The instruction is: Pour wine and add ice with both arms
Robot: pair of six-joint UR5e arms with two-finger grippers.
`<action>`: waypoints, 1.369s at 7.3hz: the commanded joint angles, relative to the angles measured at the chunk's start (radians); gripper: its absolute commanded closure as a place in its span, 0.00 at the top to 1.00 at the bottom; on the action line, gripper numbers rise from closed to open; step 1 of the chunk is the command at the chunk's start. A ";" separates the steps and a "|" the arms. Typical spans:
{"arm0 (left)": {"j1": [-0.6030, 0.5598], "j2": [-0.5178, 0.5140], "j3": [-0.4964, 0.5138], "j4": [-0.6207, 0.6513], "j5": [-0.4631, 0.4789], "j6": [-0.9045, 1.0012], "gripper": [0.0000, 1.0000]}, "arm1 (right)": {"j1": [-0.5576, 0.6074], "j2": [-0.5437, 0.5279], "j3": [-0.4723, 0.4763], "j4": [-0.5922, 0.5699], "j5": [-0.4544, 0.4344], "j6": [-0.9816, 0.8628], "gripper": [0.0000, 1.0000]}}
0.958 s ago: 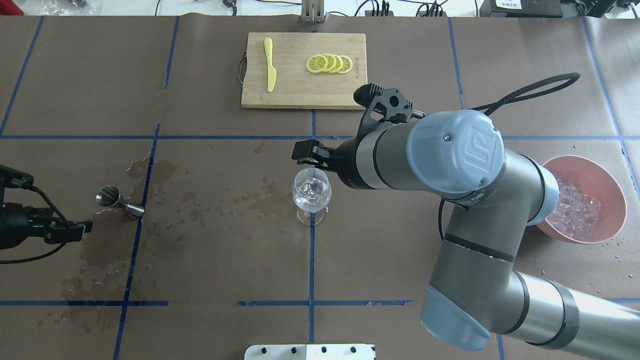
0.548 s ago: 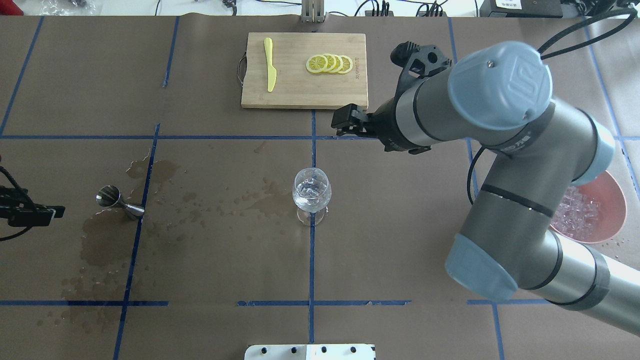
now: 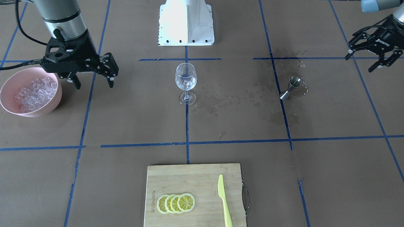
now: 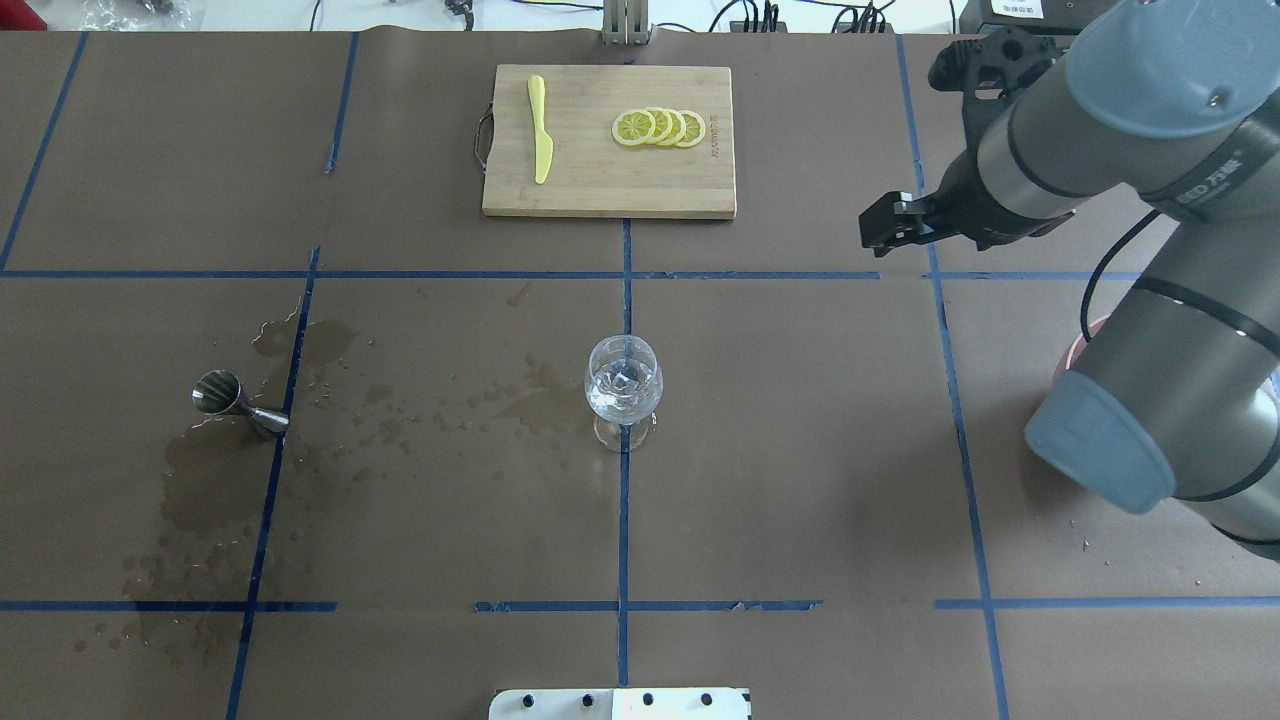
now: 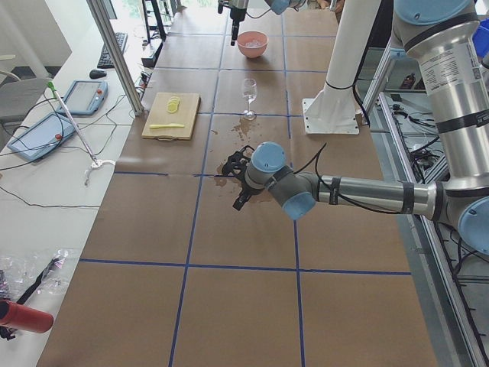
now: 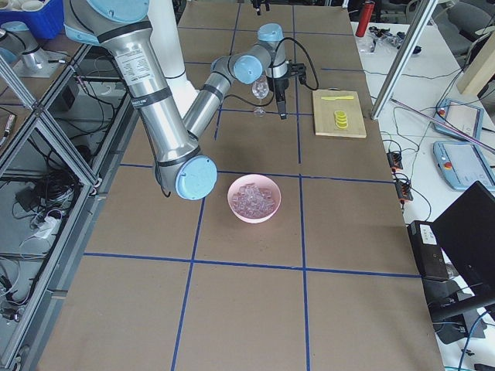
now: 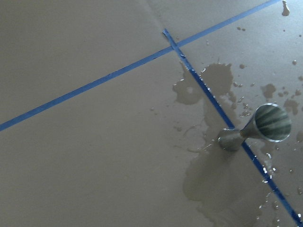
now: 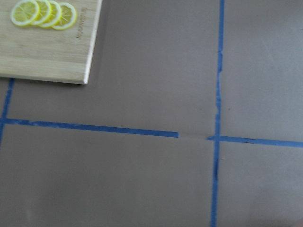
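- Brown paper covers the table (image 4: 800,450), which is marked into squares by blue tape lines (image 4: 622,520); the robot's white base block (image 3: 186,22) sits at the middle of its near edge.
- A wine glass (image 4: 623,385) stands upright on a tape line near the table's centre, with no gripper near it.
- Several ice cubes (image 3: 186,82) lie in the lower part of the glass. The wine is clear and cannot be told apart from them.
- More ice (image 3: 33,93) is heaped in a pink bowl (image 3: 6,104) towards the table's right end. In the overhead view the right arm (image 4: 1150,380) hides most of this bowl.
- The right gripper (image 3: 93,84) hangs in the air just beside the bowl, on the side towards the glass. Its fingers are spread wide and hold nothing.
- The left gripper (image 3: 359,64) hovers over the table's left end, beyond the jigger (image 4: 232,402). Its fingers are also apart and empty.
- The steel jigger stands upright on a tape line, well to the left of the glass.
- Dark wet patches (image 4: 210,490) surround the jigger, and a trail of spots runs from it towards the glass.
- A wooden cutting board (image 4: 608,190) rests at the middle of the far edge. It carries four overlapping lemon slices (image 4: 660,127) and a pale yellow knife (image 4: 540,130).
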 commanded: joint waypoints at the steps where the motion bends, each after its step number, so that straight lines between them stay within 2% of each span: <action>1: -0.173 -0.001 0.097 0.095 -0.011 0.268 1.00 | 0.177 -0.165 0.004 -0.027 0.104 -0.352 1.00; 4: -0.319 -0.110 0.072 0.582 -0.012 0.495 1.00 | 0.442 -0.360 -0.041 -0.020 0.273 -0.771 1.00; 6: -0.399 -0.182 0.080 0.828 -0.012 0.530 1.00 | 0.602 -0.392 -0.182 -0.020 0.368 -1.006 1.00; 7: -0.448 -0.211 0.086 0.910 -0.017 0.528 1.00 | 0.644 -0.399 -0.237 -0.017 0.390 -1.018 1.00; 9: -0.467 -0.193 0.086 0.911 -0.014 0.530 1.00 | 0.647 -0.378 -0.258 -0.017 0.385 -0.995 1.00; 10: -0.465 -0.198 0.107 0.912 -0.011 0.515 1.00 | 0.647 -0.382 -0.297 0.016 0.385 -0.997 1.00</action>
